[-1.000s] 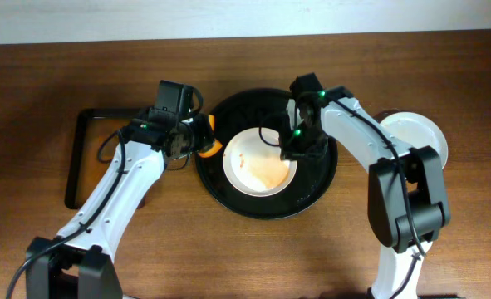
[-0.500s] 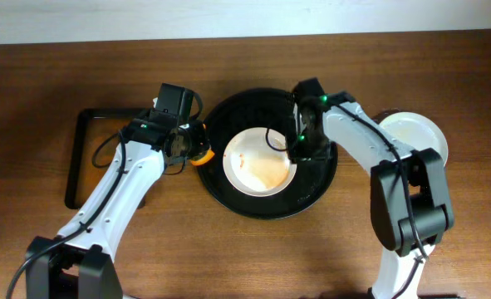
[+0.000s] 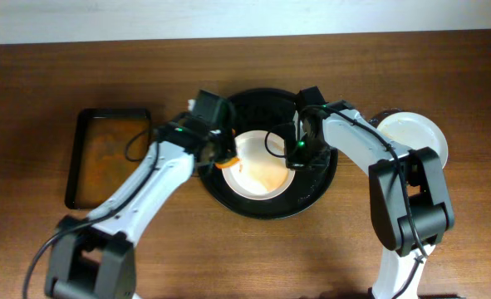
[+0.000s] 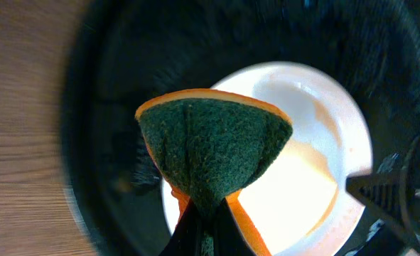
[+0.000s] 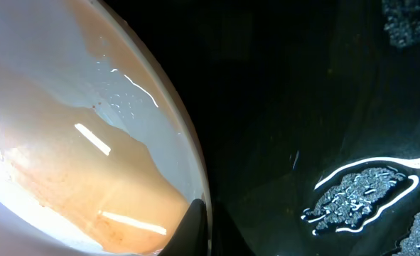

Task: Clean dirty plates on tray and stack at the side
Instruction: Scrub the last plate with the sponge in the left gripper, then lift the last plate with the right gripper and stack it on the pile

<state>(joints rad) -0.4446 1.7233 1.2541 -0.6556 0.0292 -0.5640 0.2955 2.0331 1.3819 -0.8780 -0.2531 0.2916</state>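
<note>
A white plate (image 3: 260, 173) holding orange-brown liquid lies in the round black tray (image 3: 257, 104). My left gripper (image 3: 218, 152) is shut on a sponge (image 3: 227, 163), orange with a green scouring face, and holds it over the plate's left edge. In the left wrist view the sponge (image 4: 213, 153) sticks out from the fingers (image 4: 206, 231) above the plate (image 4: 316, 163) and tray (image 4: 110, 107). My right gripper (image 3: 297, 156) is shut on the plate's right rim. The right wrist view shows the fingers (image 5: 195, 224) pinching that rim (image 5: 74, 142), with the wet tray (image 5: 302, 107) beside it.
A white plate (image 3: 415, 133) sits on the table at the right, beyond the right arm. A smaller rectangular dark tray (image 3: 112, 158) with brownish liquid lies at the left. Foam patches (image 5: 359, 195) lie on the black tray's floor.
My left arm has swung right, carrying the sponge from beside the black tray's left rim to above the plate's left edge. The right gripper has come down and closed on the plate's right rim.
</note>
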